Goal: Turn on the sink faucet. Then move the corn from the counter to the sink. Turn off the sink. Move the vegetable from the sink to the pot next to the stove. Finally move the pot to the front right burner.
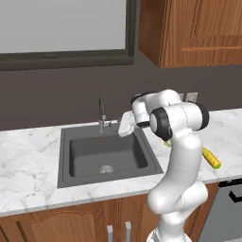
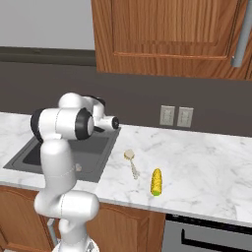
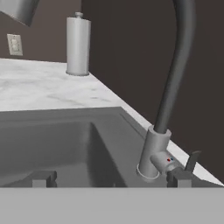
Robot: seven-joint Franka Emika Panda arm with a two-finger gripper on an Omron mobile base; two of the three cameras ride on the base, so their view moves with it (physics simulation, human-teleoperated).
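A white robot arm reaches over a white marble surface (image 1: pixel 28 165) toward the back of a dark grey sink (image 1: pixel 106 156), which sits in the middle of the left base view. The fingers (image 3: pixel 111 178) are spread fully apart and hold nothing — in the hand view their two dark tips rise at the bottom edge, one low on the left, the other low on the right just in front of the sink faucet (image 3: pixel 168 109). The faucet's base and small side lever sit at the lower right of that view, its dark spout curving up to the top edge. The corn (image 2: pixel 156 181) lies on the surface, lower centre of the right base view, well to the right of the sink; in the left base view it shows at the right edge, partly behind the arm. A small pale brush (image 2: pixel 131 160) lies just up and left of it. A grey upright cylinder (image 3: pixel 78 43) stands at the upper left of the hand view.
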